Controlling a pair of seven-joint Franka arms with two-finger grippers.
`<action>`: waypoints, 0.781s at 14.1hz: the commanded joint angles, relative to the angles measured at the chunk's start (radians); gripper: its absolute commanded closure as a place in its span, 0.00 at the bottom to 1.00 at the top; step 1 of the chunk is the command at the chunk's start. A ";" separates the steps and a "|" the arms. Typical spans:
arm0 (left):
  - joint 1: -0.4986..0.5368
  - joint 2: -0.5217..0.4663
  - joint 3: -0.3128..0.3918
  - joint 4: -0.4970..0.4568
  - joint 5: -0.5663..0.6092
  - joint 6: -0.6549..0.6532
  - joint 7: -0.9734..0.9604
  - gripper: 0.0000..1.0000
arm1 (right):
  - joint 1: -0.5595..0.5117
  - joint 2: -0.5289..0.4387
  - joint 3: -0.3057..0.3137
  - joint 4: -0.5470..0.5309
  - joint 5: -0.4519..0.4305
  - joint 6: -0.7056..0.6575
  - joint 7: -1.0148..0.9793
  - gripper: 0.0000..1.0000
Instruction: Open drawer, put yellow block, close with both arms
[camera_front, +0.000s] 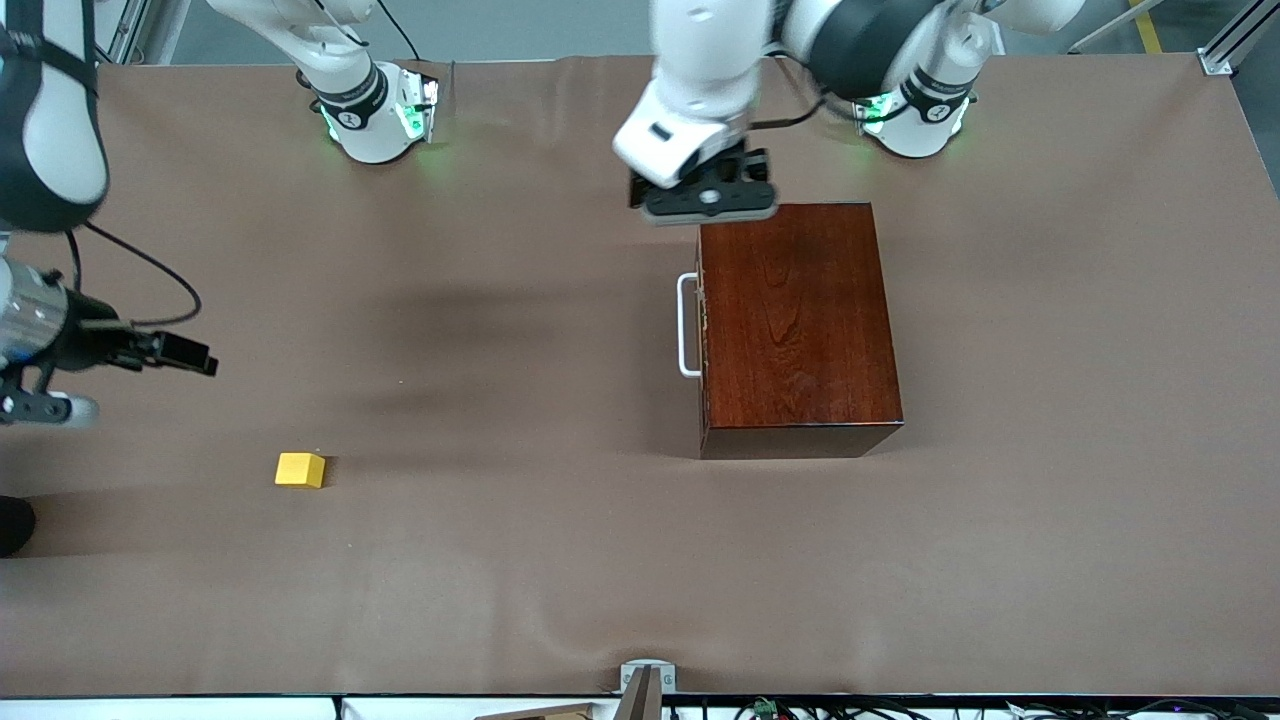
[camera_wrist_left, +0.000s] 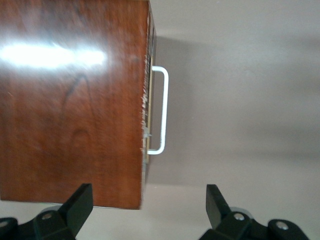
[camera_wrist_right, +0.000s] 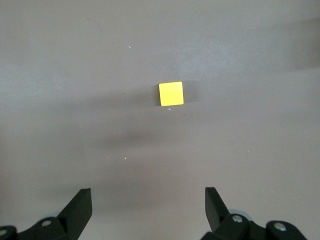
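With the drawer (camera_front: 705, 325) shut and its handle (camera_front: 687, 325) untouched, the left gripper (camera_wrist_left: 147, 207), jaws wide, should straddle that bar squarely, while the right gripper (camera_wrist_right: 147, 207), jaws wide, hangs above the yellow block (camera_front: 300, 469) on the counter (camera_front: 500, 560).

Even overhead light falls bright on the brown cloth-covered worktop (camera_front: 560, 560), casting soft blurred shadows at its centre, a white glare streak lies at 10 o'clock on the glossy reddish-brown wooden box (camera_wrist_left: 70, 115), and the left arm's white wrist (camera_front: 690, 110) is motion-blurred.
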 joint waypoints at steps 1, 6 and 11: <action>-0.069 0.125 0.014 0.108 0.068 -0.013 -0.096 0.00 | -0.011 0.074 0.013 0.015 -0.011 0.052 -0.004 0.00; -0.129 0.243 0.013 0.112 0.173 0.048 -0.154 0.00 | -0.024 0.219 0.014 0.032 0.000 0.239 -0.006 0.00; -0.131 0.340 0.011 0.110 0.238 0.076 -0.058 0.00 | 0.000 0.289 0.011 0.023 -0.011 0.314 -0.004 0.00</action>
